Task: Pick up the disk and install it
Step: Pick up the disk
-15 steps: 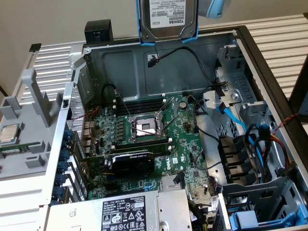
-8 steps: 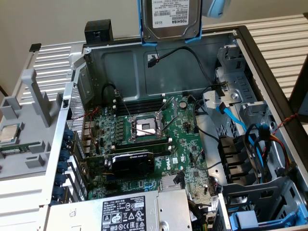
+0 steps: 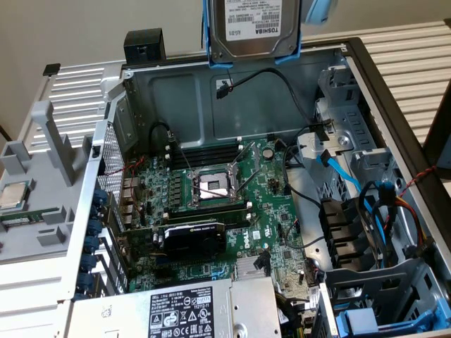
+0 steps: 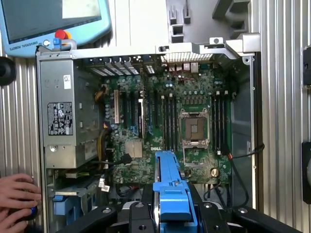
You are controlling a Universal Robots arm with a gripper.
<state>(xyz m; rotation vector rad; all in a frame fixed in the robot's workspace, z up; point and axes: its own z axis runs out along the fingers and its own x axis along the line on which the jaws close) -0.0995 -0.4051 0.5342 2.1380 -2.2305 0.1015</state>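
Observation:
The disk (image 3: 252,28), a silver hard drive with a white Toshiba label in a blue carrier frame, hangs on edge above the far wall of the open computer case (image 3: 176,91). In the wrist view its blue carrier (image 4: 170,182) stands edge-on between the dark fingers (image 4: 141,216) of my gripper (image 4: 174,216), which is shut on it. Below it lies the motherboard (image 4: 160,121) with its bare CPU socket (image 4: 194,128).
A grey power-supply box (image 3: 190,310) fills the near end of the case. Drive bays with another blue-fronted carrier (image 3: 359,324) and blue and black cables (image 3: 338,169) line the exterior view's right. A person's hand (image 4: 17,201) rests beside the case. A teach pendant (image 4: 53,22) lies nearby.

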